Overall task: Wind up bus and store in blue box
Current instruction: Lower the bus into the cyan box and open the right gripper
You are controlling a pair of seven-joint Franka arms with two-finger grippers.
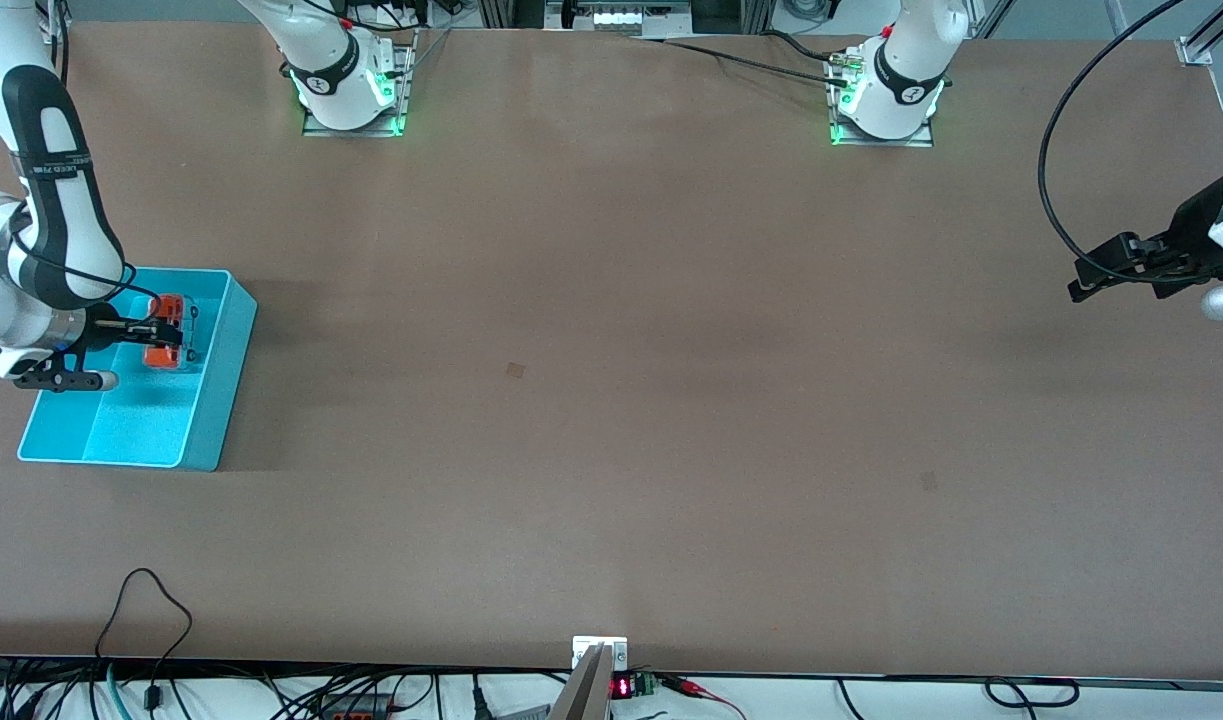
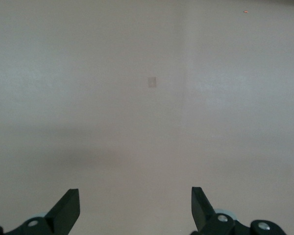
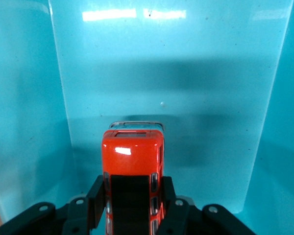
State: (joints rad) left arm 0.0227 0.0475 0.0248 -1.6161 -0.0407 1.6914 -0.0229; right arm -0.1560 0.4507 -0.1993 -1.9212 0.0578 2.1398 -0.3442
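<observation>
The blue box (image 1: 211,400) stands at the right arm's end of the table. My right gripper (image 1: 166,335) is inside it, shut on the orange bus (image 1: 161,357). In the right wrist view the bus (image 3: 132,152) sits between the fingers (image 3: 95,196) with its dark roof panel up, and the box walls and floor (image 3: 186,73) surround it. I cannot tell whether the bus touches the box floor. My left gripper (image 1: 1081,285) waits open and empty over the left arm's end of the table. Its wrist view shows only bare table between the fingertips (image 2: 135,203).
Two small darker patches mark the table top, one near the middle (image 1: 515,370) and one toward the left arm's end (image 1: 929,481). Cables and a small display (image 1: 621,687) lie along the table edge nearest the front camera. A black cable (image 1: 1051,190) loops by the left arm.
</observation>
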